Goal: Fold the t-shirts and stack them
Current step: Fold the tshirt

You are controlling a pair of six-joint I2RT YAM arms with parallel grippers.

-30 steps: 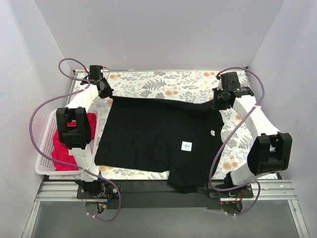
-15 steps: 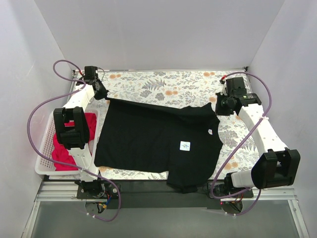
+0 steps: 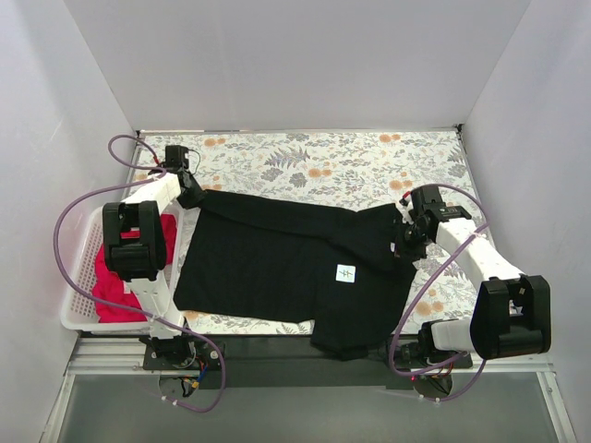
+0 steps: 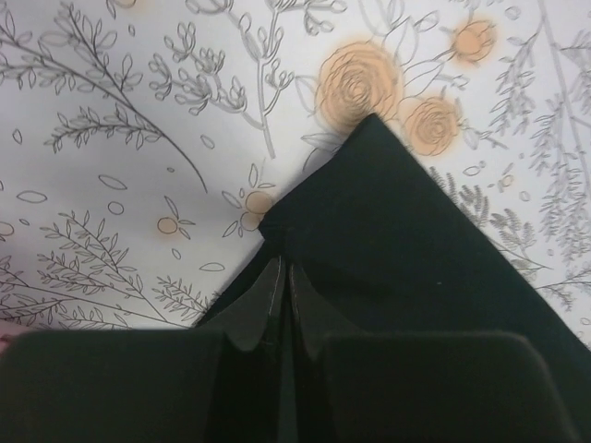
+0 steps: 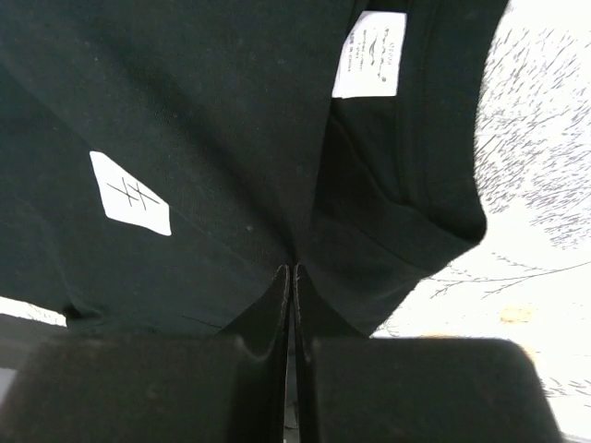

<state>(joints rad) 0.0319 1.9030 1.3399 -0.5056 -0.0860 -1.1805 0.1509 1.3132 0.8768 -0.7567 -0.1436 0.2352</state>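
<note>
The black t-shirt point(image 3: 277, 268) lies spread on the flowered table cloth, its far edge partly folded toward the near side, a white mark point(image 3: 346, 273) near its middle. My left gripper point(image 3: 196, 196) is shut on the shirt's far left corner point(image 4: 369, 221). My right gripper point(image 3: 404, 242) is shut on the shirt's far right part point(image 5: 277, 185) near the collar with its white neck label point(image 5: 369, 55). The red-pink t-shirt point(image 3: 115, 281) lies crumpled in the basket at the left.
The white lattice basket point(image 3: 76, 286) stands at the left table edge beside the left arm. The flowered cloth point(image 3: 323, 161) covers the table. White walls close in the back and both sides. A black sleeve point(image 3: 342, 343) hangs over the near edge.
Both grippers have moved toward the near side with the shirt's far edge, the right one much further. The far edge now lies folded over at the right.
</note>
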